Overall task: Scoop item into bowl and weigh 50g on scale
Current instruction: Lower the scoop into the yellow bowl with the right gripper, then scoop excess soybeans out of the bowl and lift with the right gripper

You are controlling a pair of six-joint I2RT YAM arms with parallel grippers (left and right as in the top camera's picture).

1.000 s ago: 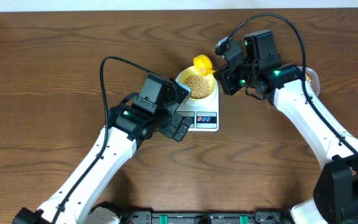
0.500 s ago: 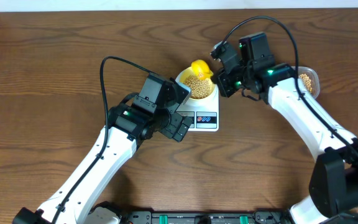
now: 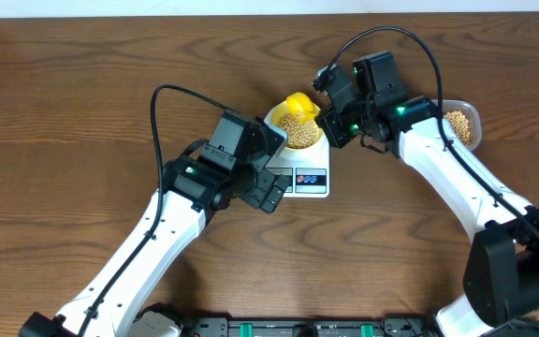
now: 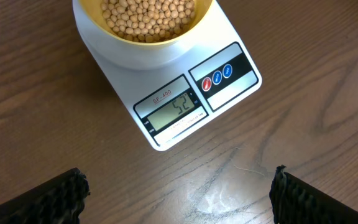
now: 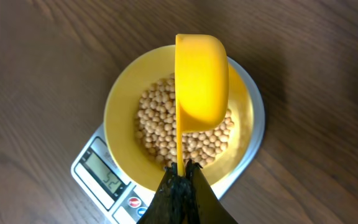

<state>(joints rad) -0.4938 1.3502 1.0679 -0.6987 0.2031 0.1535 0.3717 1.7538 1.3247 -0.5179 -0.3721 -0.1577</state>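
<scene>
Stretching across every view is a dark brown wooden table (image 3: pixel 82 94) with a strong grain, and the left wrist view shows a few pale scuffs in it. A white strip (image 3: pixel 251 7) runs along the table's far edge, and a black rail (image 3: pixel 279 329) with green fittings lies at the near edge. Nothing more of the room shows.

Near the table's middle sits the white rectangular digital kitchen scale (image 3: pixel 309 178). Its round platform carries the small round pale yellow bowl (image 3: pixel 273 116). The bowl holds a heap of small round tan-beige beans (image 3: pixel 296 136). The scale's LCD display (image 4: pixel 176 109) shows what looks like 52, and a red and two blue buttons (image 4: pixel 217 76) sit beside it.

The right gripper (image 5: pixel 179 177) has its black fingers pressed together on the thin handle of a bright yellow plastic measuring scoop (image 5: pixel 201 74). The scoop hangs over the bowl, just above the beans, with its cup rolled onto its side. Whether anything is in it I cannot tell. Towards the table's right edge, partly hidden by the right arm, stands a clear rounded plastic container (image 3: pixel 476 112) with more beans in it, well apart from the scale.

The left gripper (image 3: pixel 271 192) hovers just beside the scale's display end, its jaws spread wide and holding nothing. In the left wrist view its two black ribbed fingers (image 4: pixel 58 196) frame bare wood, with the scale and the bowl's near rim ahead of them.
</scene>
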